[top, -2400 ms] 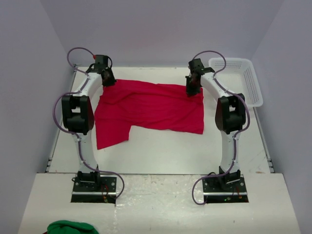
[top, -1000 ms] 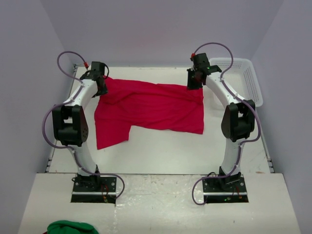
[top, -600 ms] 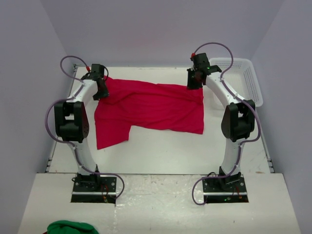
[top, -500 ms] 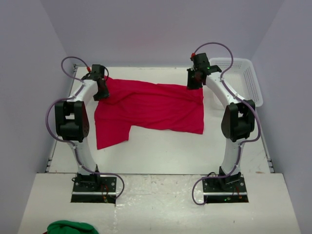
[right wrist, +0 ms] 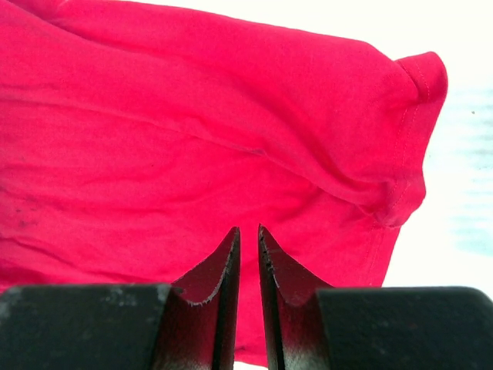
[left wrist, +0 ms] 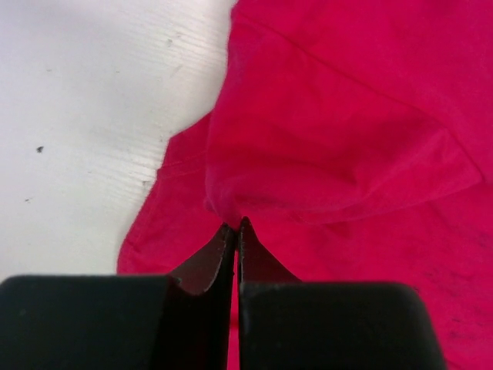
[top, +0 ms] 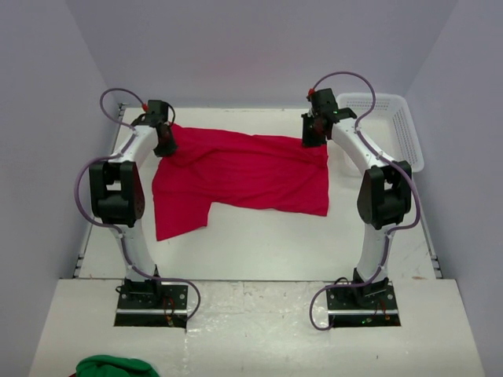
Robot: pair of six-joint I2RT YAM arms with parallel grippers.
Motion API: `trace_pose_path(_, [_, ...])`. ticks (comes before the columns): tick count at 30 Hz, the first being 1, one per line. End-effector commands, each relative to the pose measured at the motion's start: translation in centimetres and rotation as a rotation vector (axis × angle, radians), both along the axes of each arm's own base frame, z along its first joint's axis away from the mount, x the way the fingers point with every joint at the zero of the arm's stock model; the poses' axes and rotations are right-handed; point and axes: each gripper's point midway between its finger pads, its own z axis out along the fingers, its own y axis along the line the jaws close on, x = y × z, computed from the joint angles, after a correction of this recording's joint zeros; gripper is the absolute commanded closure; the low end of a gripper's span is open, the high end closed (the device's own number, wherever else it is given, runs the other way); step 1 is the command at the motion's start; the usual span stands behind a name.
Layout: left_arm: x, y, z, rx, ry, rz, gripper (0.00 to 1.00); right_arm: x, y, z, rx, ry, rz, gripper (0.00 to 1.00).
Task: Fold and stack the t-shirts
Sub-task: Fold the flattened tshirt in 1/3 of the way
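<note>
One red t-shirt lies spread on the white table, with a flap hanging toward the near left. My left gripper is at its far left corner. In the left wrist view that gripper is shut, and a pucker of red cloth is pinched at its tips. My right gripper is at the far right corner, at the bottom hem. Its jaws stand a narrow slit apart over the shirt's edge, and red cloth fills the slit.
A white mesh basket stands at the far right, just beyond the right arm. A green cloth lies off the table at the near left. Bare table stretches between the shirt and the arm bases.
The left gripper has closed on the shirt's far left corner and shifted toward the near side. The right arm has risen, and its jaws have opened slightly.
</note>
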Motion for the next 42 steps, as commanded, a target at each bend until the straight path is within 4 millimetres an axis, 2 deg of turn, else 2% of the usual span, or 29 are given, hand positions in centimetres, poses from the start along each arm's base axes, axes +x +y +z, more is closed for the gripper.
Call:
trace_pose_path(1, [1.8,-1.4,3.9,-0.082,-0.124,-0.068,1.00,0.6,0.6,3.2,0.034,-0.083,0.014,0.83])
trace_pose_path(5, [3.3,-4.8,7.7,-0.229,-0.223,-0.194,1.00,0.7,0.6,2.7,0.030,-0.068,0.011,0.83])
trace_pose_path(7, [3.9,-5.9,8.8,-0.280,-0.251,-0.233,1.00,0.7,0.5,2.6,0.025,-0.068,0.008,0.83])
trace_pose_path(8, [4.3,-6.2,9.0,-0.300,-0.255,-0.240,1.00,0.8,0.4,2.8,0.023,-0.071,0.004,0.83])
trace_pose_path(10, [5.5,-6.9,10.8,-0.353,-0.304,-0.263,1.00,0.8,0.4,2.9,0.022,-0.073,0.006,0.83])
trace_pose_path(12, [6.5,-7.5,10.8,-0.410,-0.307,-0.269,1.00,0.7,0.3,2.7,0.012,-0.068,0.006,0.83])
trace_pose_path(13, [7.4,-7.7,11.9,-0.421,-0.337,-0.280,1.00,0.7,0.2,2.7,0.010,-0.069,0.004,0.83])
trace_pose_path(14, [8.0,-7.9,10.9,-0.435,-0.320,-0.277,1.00,0.7,0.2,2.6,0.008,-0.065,0.006,0.83])
trace_pose_path(15, [8.7,-6.3,10.8,-0.443,-0.326,-0.237,1.00,0.7,0.1,2.6,0.005,-0.064,0.004,0.83])
trace_pose_path(16, [9.5,-6.0,11.7,-0.447,-0.346,-0.236,1.00,0.7,0.0,2.5,0.003,-0.063,0.001,0.83])
trace_pose_path(17, [10.1,-5.4,10.1,-0.462,-0.320,-0.217,1.00,0.6,0.1,2.5,0.005,-0.061,0.005,0.83])
trace_pose_path(22, [12.0,-3.8,7.9,-0.480,-0.304,-0.167,1.00,0.5,0.3,2.4,0.002,-0.058,0.005,0.83])
trace_pose_path(24, [12.7,-3.3,6.7,-0.485,-0.297,-0.155,1.00,0.5,0.2,2.3,-0.004,-0.055,0.007,0.83])
trace_pose_path(25, [12.9,-3.0,5.3,-0.477,-0.273,-0.142,1.00,0.5,0.3,2.3,-0.004,-0.054,0.005,0.83])
trace_pose_path(27, [13.6,-2.7,5.1,-0.465,-0.283,-0.148,1.00,0.5,0.2,2.2,-0.008,-0.051,0.007,0.83])
trace_pose_path(28, [13.9,-2.7,3.9,-0.472,-0.269,-0.147,1.00,0.5,0.2,2.2,-0.010,-0.047,0.006,0.83])
trace_pose_path(31, [14.9,-2.8,3.5,-0.484,-0.298,-0.171,1.00,0.5,0.3,2.5,-0.010,-0.052,0.009,0.83])
trace_pose_path(36, [16.6,-2.3,5.2,-0.471,-0.401,-0.217,1.00,0.3,0.6,2.6,-0.008,-0.051,0.015,0.83])
trace_pose_path(42, [17.2,-1.3,6.7,-0.512,-0.451,-0.220,1.00,0.1,0.6,2.5,-0.011,-0.048,0.018,0.83])
